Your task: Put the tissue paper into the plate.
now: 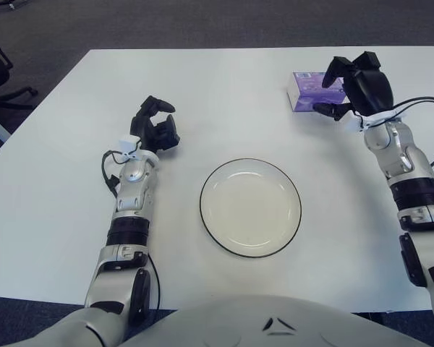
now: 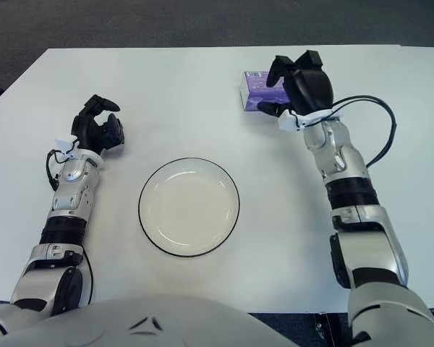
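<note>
The white table (image 1: 50, 195) spreads before me, with the black-rimmed white plate (image 1: 250, 207) at its middle, bare. My right hand (image 1: 354, 87) sits at the purple tissue pack (image 1: 307, 90) far to the right — fingers spread around its near end, not clamped. My left hand (image 1: 155, 126) shows left of the plate, fingers loosely curled, holding nothing.

Head stereo pair, looking steeply down, both sharing table (image 1: 58, 188)

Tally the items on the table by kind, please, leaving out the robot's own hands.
Tissue packs, purple: 1
Plates, white with a dark rim: 1
Total: 2
</note>
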